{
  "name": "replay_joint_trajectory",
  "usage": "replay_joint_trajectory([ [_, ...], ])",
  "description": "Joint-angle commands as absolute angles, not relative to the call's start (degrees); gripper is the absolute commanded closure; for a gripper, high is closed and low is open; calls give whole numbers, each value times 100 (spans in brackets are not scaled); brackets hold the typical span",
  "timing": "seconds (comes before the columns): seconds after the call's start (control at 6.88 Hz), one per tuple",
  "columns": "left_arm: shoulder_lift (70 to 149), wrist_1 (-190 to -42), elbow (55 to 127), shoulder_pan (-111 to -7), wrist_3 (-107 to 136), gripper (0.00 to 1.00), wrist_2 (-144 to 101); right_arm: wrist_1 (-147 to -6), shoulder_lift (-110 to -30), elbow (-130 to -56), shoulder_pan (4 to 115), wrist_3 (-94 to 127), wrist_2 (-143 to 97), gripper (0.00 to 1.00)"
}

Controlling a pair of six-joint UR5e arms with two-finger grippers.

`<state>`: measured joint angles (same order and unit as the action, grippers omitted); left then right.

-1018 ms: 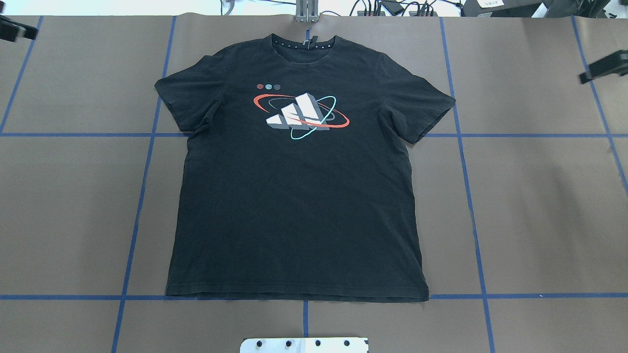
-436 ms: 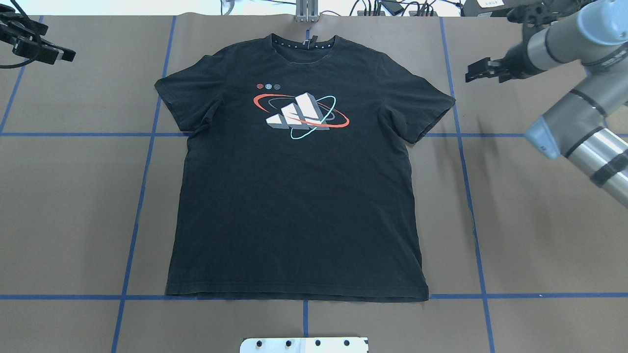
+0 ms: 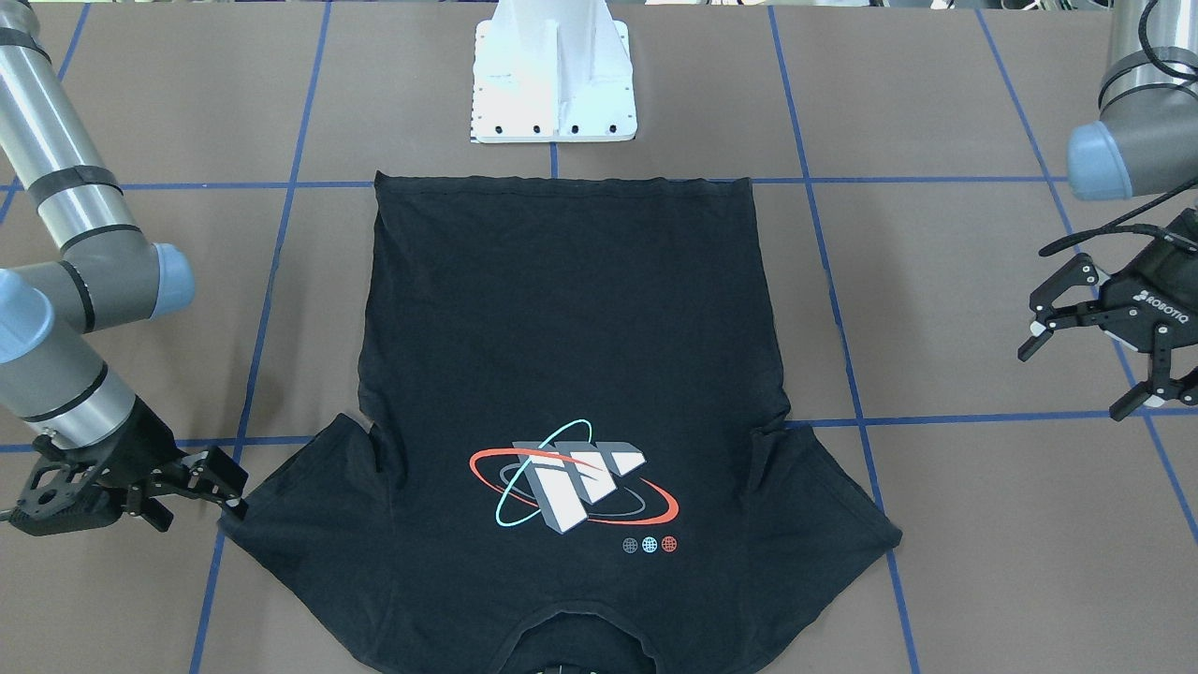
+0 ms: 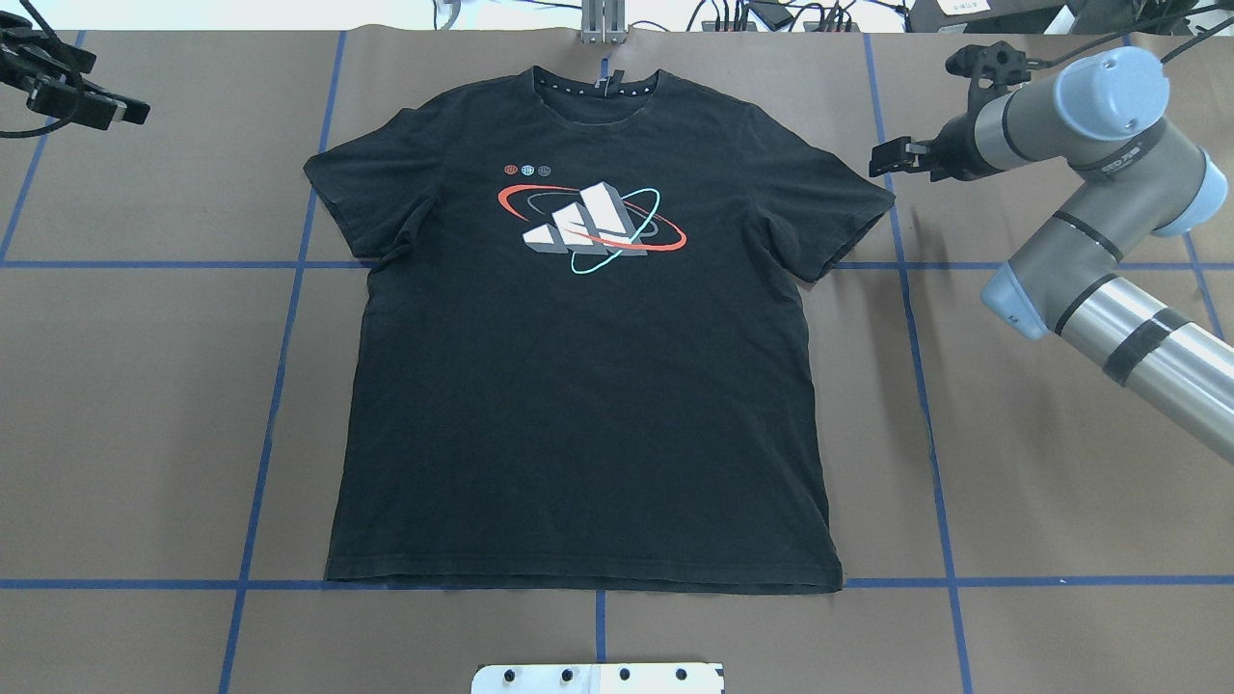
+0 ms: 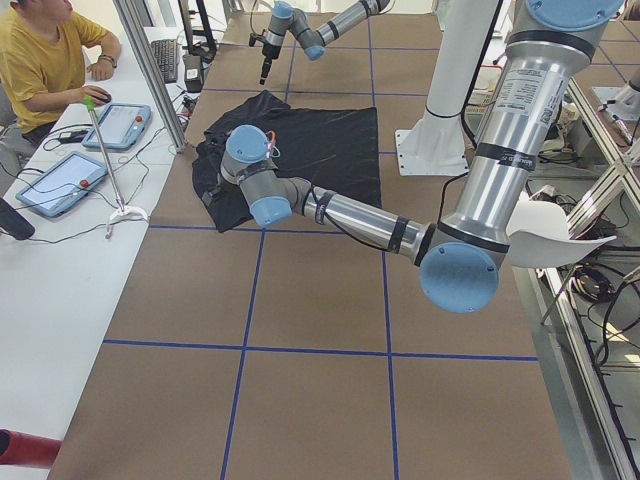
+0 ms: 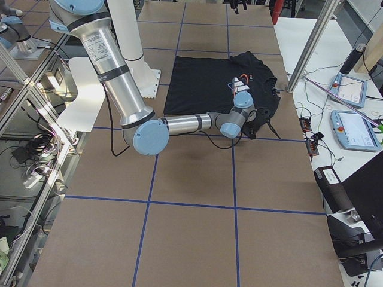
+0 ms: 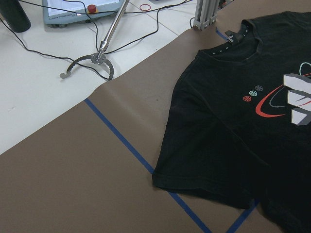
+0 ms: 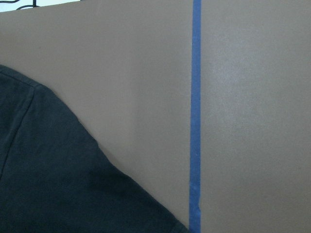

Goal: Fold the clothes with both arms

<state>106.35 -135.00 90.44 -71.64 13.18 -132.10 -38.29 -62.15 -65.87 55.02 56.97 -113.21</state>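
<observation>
Starting nearest the robot's white bolted pedestal base (image 4: 598, 678): straight hem of the black short-sleeved cotton T-shirt (image 4: 578, 414). Spread flat and unfolded on the brown paper-covered table (image 4: 1041, 501) with its blue tape grid (image 4: 920, 386). Grey-white block graphic (image 4: 588, 224) with red and teal rings facing up, collar at the far edge.

Farther out, on the robot's right: black two-finger right gripper (image 3: 201, 501) of the silver-grey tubular right arm (image 4: 1099, 226). Low and just beside the outer edge of the sleeve (image 4: 839, 207) on that side, fingers seemingly parted and gripping nothing. Contact with the cloth impossible to tell.

Farthest off, past the other sleeve: black two-finger left gripper (image 3: 1072, 382), well apart from the shirt, fingers plainly spread, empty.

Judged as the opening step: reaching for a first hold, no fold made. Calling next for a closing pinch on the sleeve or shoulder by the right gripper. Calling too for bringing the left gripper in to the matching spot, so as to lift both sides evenly.
</observation>
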Motion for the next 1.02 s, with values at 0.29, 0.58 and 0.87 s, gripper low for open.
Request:
replay_joint_trajectory([
  [0.29,10600,-13500,9026,-7163,1310,0,-13210,-3753,-6143,-6310,5265,5748,-10873,17],
  [0.58,10600,-13500,9026,-7163,1310,0,-13210,-3753,-6144,-6311,5265,5757,-10863,42],
  [0.87,10600,-13500,9026,-7163,1318,0,-13210,-3753,-6144,-6328,5265,5757,-10872,52],
])
